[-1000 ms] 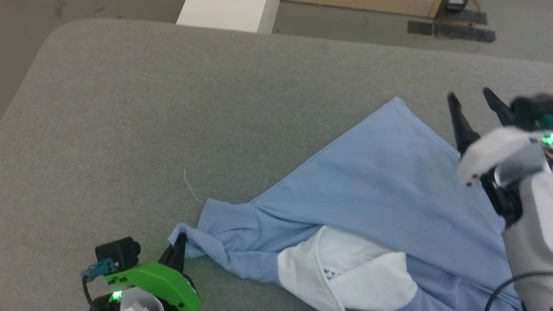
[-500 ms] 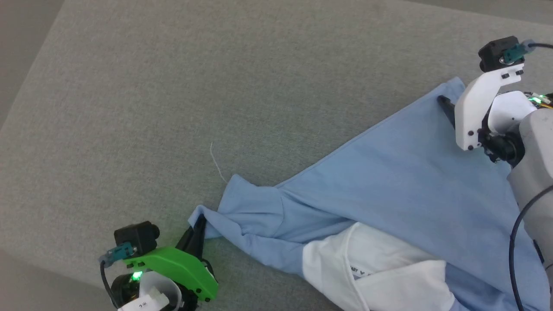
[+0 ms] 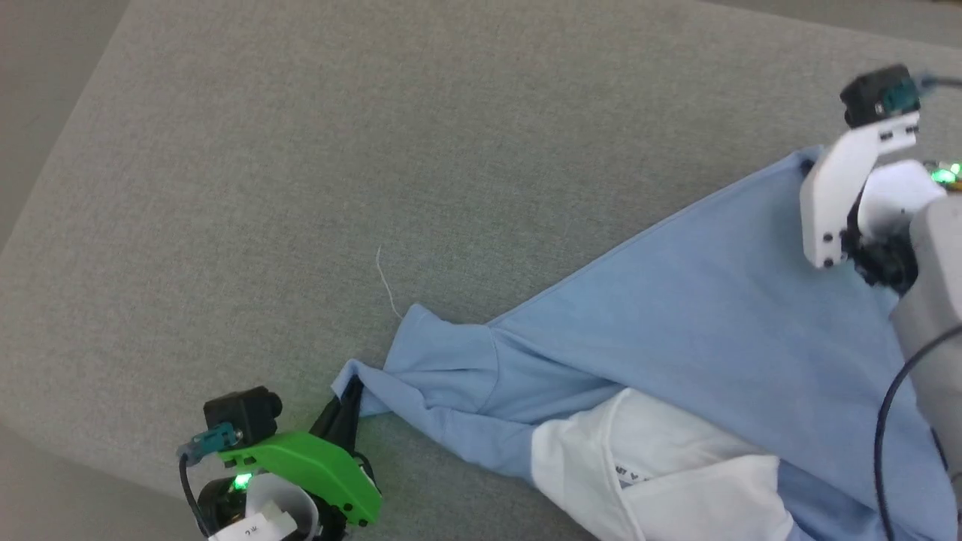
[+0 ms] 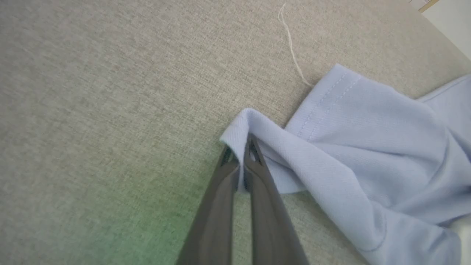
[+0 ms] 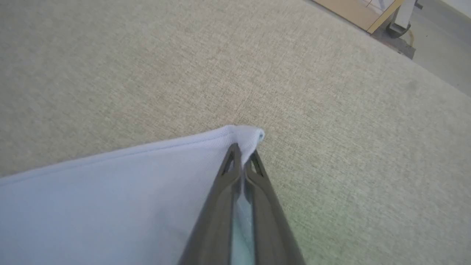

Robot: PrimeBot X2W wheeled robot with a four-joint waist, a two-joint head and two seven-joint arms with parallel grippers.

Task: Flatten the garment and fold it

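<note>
A bright green bracket (image 3: 308,469) is mounted behind the left gripper (image 4: 241,141), a white bracket (image 3: 842,191) behind the right gripper (image 5: 243,147); each is topped by a black camera (image 3: 240,413) with a teal plug (image 3: 207,439). Dark grey fingers (image 4: 265,206) are pierced by triangular cut-outs near the tips.

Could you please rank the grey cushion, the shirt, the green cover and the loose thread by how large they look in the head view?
1. Cushion, cut off by the frame.
2. Shirt, also cut off at the right and bottom.
3. Green cover; it sits nearest the camera, which flatters it.
4. Thread, a thin pale strand.
</note>
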